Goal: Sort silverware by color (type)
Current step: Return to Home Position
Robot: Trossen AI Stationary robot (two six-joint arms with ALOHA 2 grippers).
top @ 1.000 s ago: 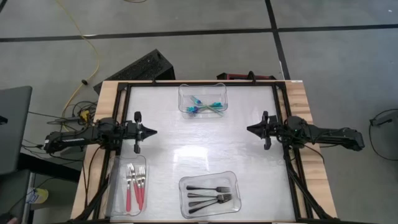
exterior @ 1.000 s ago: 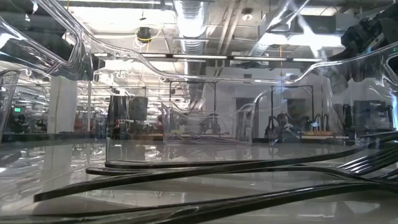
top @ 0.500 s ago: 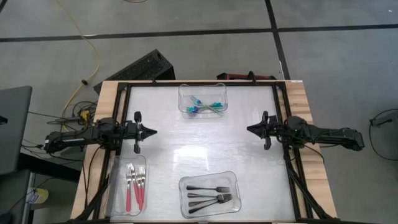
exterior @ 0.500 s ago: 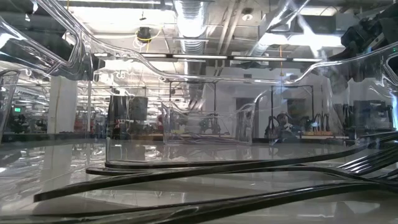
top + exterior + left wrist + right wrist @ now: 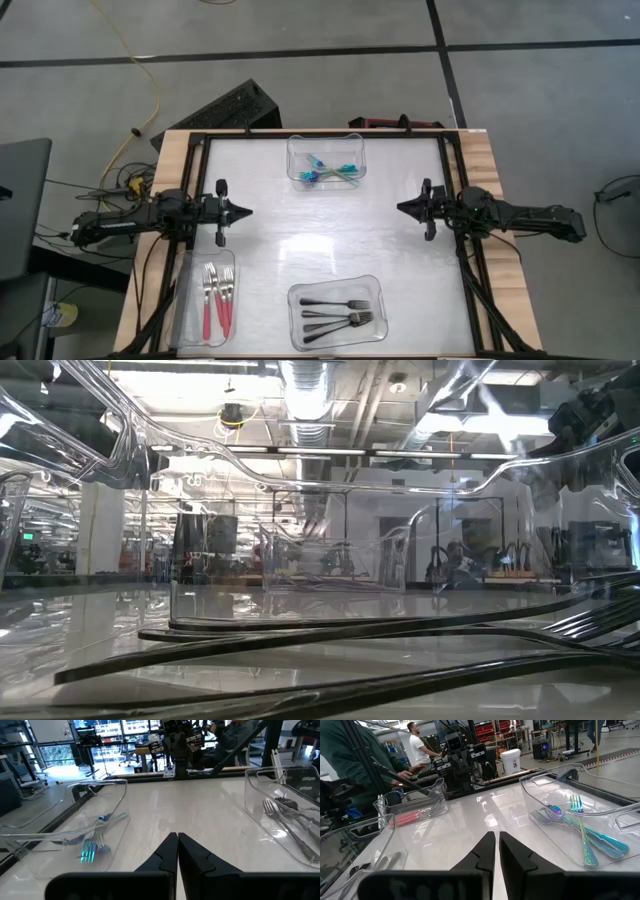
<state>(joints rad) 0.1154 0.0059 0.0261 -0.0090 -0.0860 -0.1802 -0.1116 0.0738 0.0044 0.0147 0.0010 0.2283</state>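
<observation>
Teal-blue forks [image 5: 330, 171] lie in a clear bin at the table's far edge, also in the right wrist view [image 5: 585, 837] and the left wrist view [image 5: 92, 847]. Red-handled forks [image 5: 217, 298] lie in a bin at the near left corner. Black forks [image 5: 335, 312] lie in a bin at the near edge; their handles fill the low view [image 5: 380, 630]. My left gripper [image 5: 248, 211] hovers shut at the left side, pointing at the table's middle. My right gripper [image 5: 400, 207] hovers shut at the right side, facing it. Neither holds anything.
A clear bin [image 5: 326, 158] stands at the far edge, one [image 5: 205, 297] at the near left, one [image 5: 337, 310] at the near middle. A black frame [image 5: 452, 160] borders the white table top [image 5: 320, 225], bare between the grippers. People show beyond the table in the right wrist view [image 5: 417, 745].
</observation>
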